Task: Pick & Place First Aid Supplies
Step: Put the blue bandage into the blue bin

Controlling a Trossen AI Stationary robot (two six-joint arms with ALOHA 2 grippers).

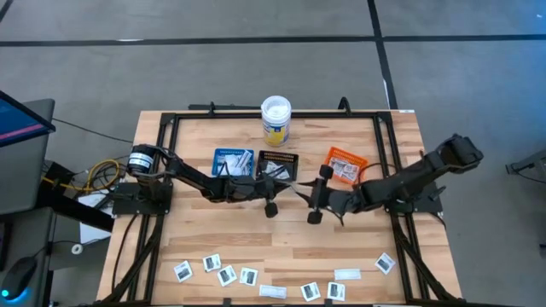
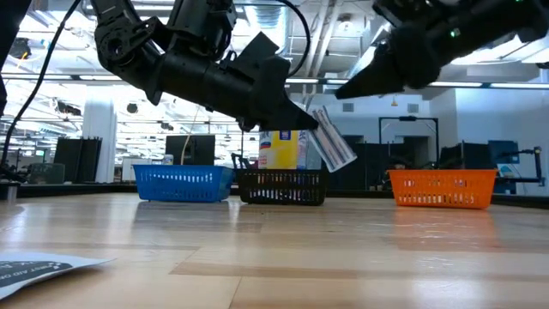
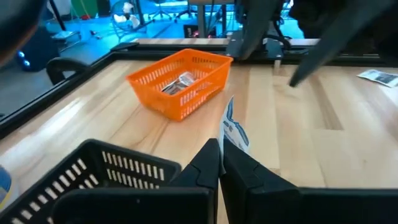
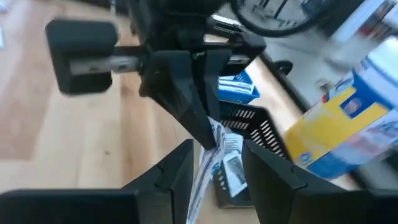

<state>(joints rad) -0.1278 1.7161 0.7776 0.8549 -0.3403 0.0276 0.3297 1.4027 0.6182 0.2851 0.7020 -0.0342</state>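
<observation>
Flat white-and-blue paper packet [image 2: 330, 140] pinched in left tool [image 3: 222, 152]

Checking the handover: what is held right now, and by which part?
The left gripper pinches a narrow white-and-blue paper packet by one end; the right gripper is open around it.

Grey floor [image 1: 256, 68] crossed by dark seams around a light wooden tabletop [image 1: 281, 230]; beyond, open hall with ceiling lights [image 2: 51, 77] and dark monitors [image 2: 190, 148].
</observation>
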